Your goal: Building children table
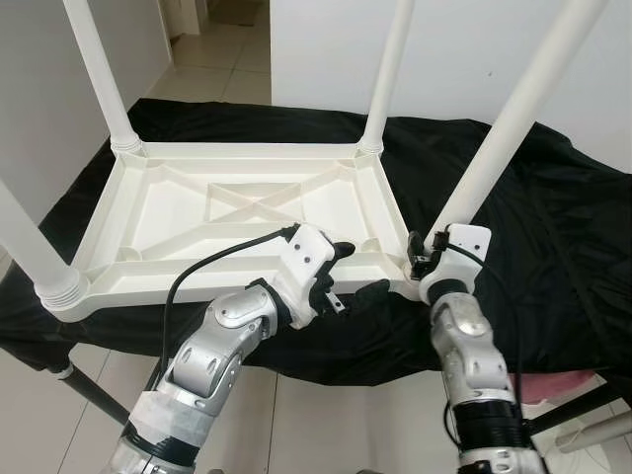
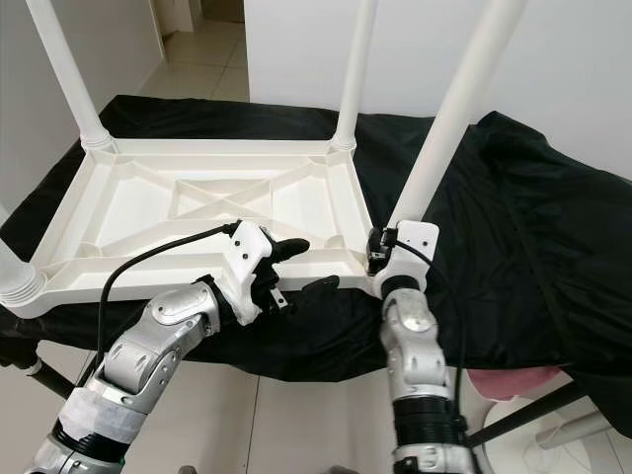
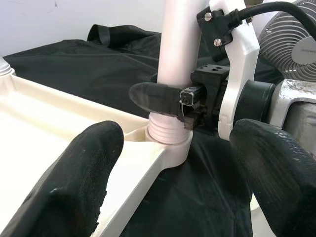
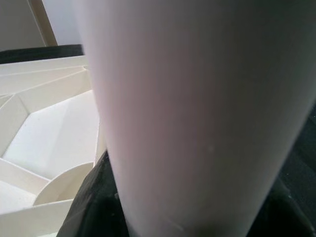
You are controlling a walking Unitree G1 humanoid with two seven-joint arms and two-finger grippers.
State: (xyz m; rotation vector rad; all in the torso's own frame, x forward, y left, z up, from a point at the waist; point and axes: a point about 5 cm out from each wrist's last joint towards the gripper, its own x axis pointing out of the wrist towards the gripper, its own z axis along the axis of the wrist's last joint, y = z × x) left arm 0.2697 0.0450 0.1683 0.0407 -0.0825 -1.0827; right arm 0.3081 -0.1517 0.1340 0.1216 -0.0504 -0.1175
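A white plastic children's table (image 1: 197, 212) lies upside down on a black cloth, with its legs pointing up. My right gripper (image 1: 423, 259) is shut around the base of the near right leg (image 1: 504, 138), just above its socket at the table's corner; that leg (image 4: 197, 113) looms close in the right wrist view. One right fingertip (image 3: 153, 98) wraps across the leg (image 3: 177, 59). My left gripper (image 1: 357, 272) is open at the table's front edge, a little left of that corner, its fingers (image 3: 74, 182) holding nothing.
Three more legs stand up: far left (image 1: 99, 69), far right (image 1: 387, 69) and near left (image 1: 30, 247). The black cloth (image 1: 553, 227) drapes over a low stand. A fan (image 3: 291, 44) stands to the right. Tiled floor lies below the front edge.
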